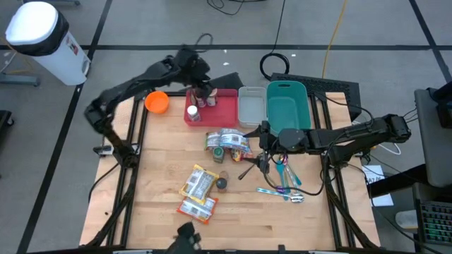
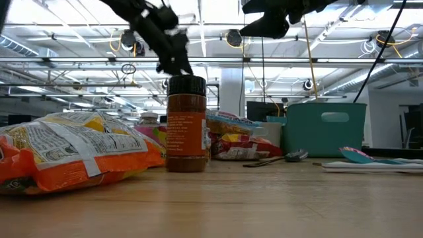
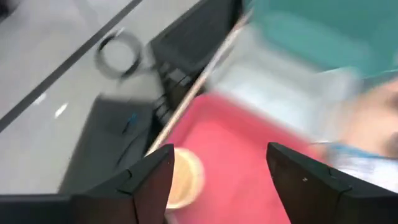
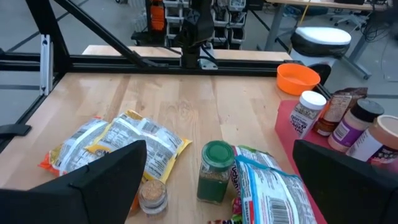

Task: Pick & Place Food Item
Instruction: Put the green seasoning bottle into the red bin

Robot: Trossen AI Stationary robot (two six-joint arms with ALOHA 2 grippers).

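My left gripper (image 1: 201,90) hovers open over the red tray (image 1: 224,107) at the table's far side. The tray holds several spice bottles (image 1: 193,111). In the left wrist view a tan-lidded jar (image 3: 185,177) stands just beside one finger (image 3: 152,177); I cannot tell whether they touch. My right gripper (image 1: 263,140) is open and empty above mid-table, next to snack bags (image 1: 228,141). Its wrist view shows a green-lidded jar (image 4: 216,172), a small jar (image 4: 152,194) and snack bags (image 4: 118,146) on the wood. A dark-lidded spice jar (image 2: 186,123) stands upright.
An orange bowl (image 1: 157,102) sits left of the red tray. A clear container (image 1: 251,106) and a teal bin (image 1: 287,106) stand to its right. Plastic utensils (image 1: 282,185) lie at the right. Two snack bags (image 1: 199,192) lie near the front.
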